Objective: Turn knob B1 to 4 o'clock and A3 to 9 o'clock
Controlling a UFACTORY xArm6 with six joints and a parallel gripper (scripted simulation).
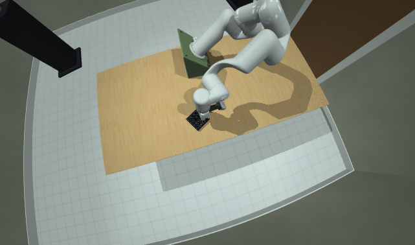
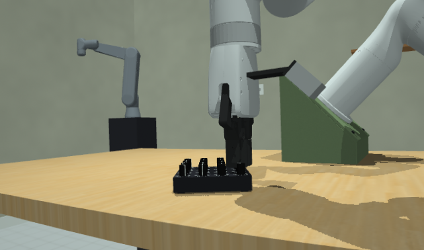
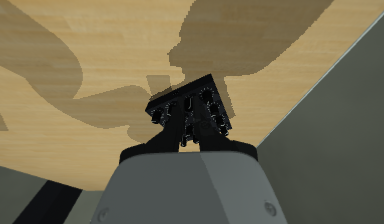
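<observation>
The black knob box (image 1: 193, 121) (image 2: 211, 184) (image 3: 203, 81) stands on its feet on the wooden table (image 1: 135, 107) (image 2: 72, 178), near the table's front edge. Its short black knobs stand in rows; the marks and white lines are too small to read. My gripper (image 1: 202, 118) (image 2: 238, 159) (image 3: 188, 104) points straight down onto the box, and its dark fingers are closed around one knob. In the exterior view this knob is on the right side of the box, second from the front. I cannot tell which knob it is.
The arm's green wedge mount (image 1: 191, 63) (image 2: 307, 132) stands on the table behind the box. A grey arm (image 2: 129, 76) on a black pedestal (image 2: 132, 133) stands beyond the table. The table's front edge (image 2: 88, 215) runs close to the box.
</observation>
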